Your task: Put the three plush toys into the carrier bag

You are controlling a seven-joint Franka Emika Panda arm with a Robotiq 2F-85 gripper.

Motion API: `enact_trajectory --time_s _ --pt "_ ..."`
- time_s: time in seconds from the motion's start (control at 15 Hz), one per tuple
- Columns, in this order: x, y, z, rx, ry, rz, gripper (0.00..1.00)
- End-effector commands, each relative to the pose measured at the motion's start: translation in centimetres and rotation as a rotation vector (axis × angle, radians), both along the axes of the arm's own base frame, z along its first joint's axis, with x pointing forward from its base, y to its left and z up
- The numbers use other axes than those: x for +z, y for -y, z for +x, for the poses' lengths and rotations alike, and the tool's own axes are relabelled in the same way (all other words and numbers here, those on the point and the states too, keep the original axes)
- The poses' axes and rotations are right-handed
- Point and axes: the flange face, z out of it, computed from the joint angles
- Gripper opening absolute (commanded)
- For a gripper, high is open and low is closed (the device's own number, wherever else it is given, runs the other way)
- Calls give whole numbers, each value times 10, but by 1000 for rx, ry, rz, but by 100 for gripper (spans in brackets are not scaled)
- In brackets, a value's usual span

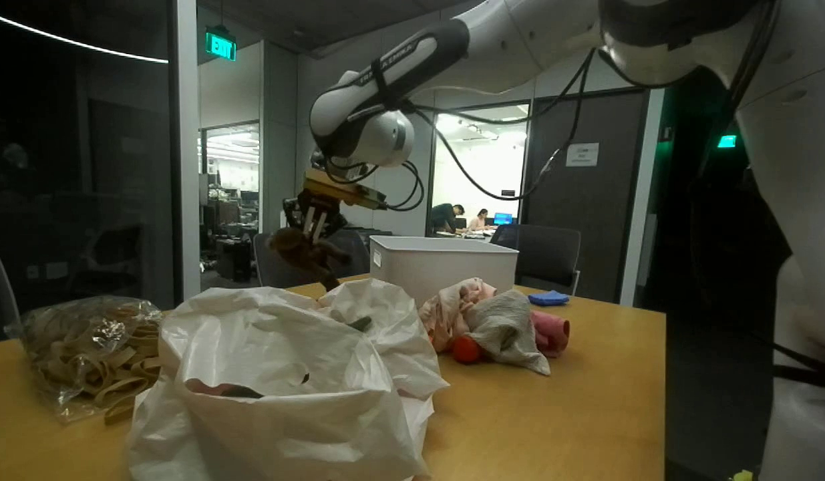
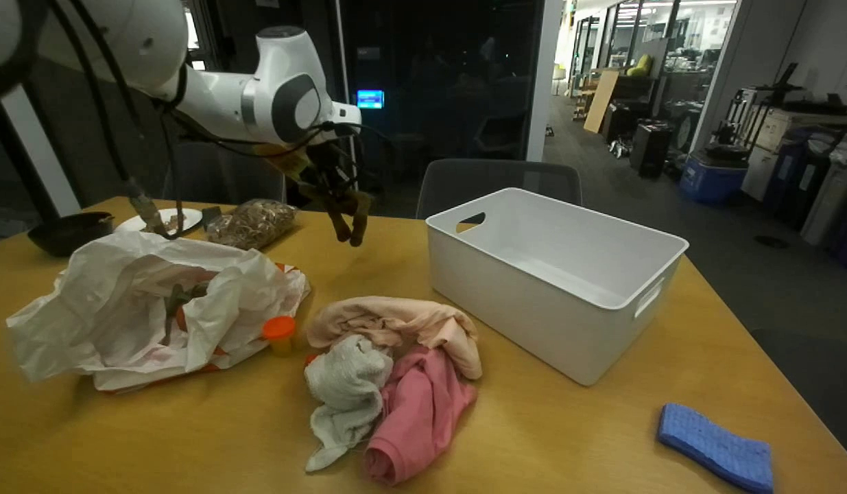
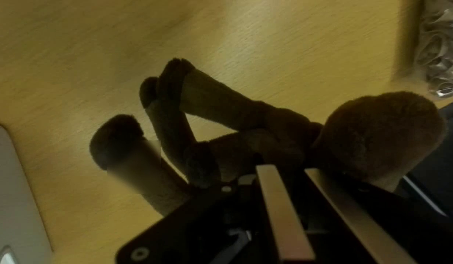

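A brown plush toy (image 1: 293,246) with long limbs hangs from my gripper (image 1: 313,230) above the table. It shows also in an exterior view (image 2: 351,211) and in the wrist view (image 3: 382,135). The gripper's two fingers (image 3: 289,170) are closed around its body, with a gap between them filled by the toy. The white carrier bag (image 2: 252,288) lies on the table with its mouth open; it is also in an exterior view (image 1: 285,434). A grey-green thing (image 2: 180,298) with a bit of orange lies inside it. I cannot tell whether other plush toys are in there.
A white bin (image 2: 519,302) stands beside a pile of pink (image 2: 423,405), peach and grey cloths. An orange-lidded jar (image 2: 279,333) is between bag and cloths. A blue cloth (image 2: 718,446), a clear bag of bands (image 1: 98,354), a plate (image 2: 190,219) and a black bowl (image 2: 70,233) are on the table.
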Motion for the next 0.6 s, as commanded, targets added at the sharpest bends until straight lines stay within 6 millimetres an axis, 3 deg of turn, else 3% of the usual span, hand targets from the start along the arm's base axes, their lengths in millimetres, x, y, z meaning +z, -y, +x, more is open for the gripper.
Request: enact_trajectory --time_s 0.0,0.53 --pt "40 -3 -68 98 47 66 9" --pt "88 1 -205 330 78 222 9"
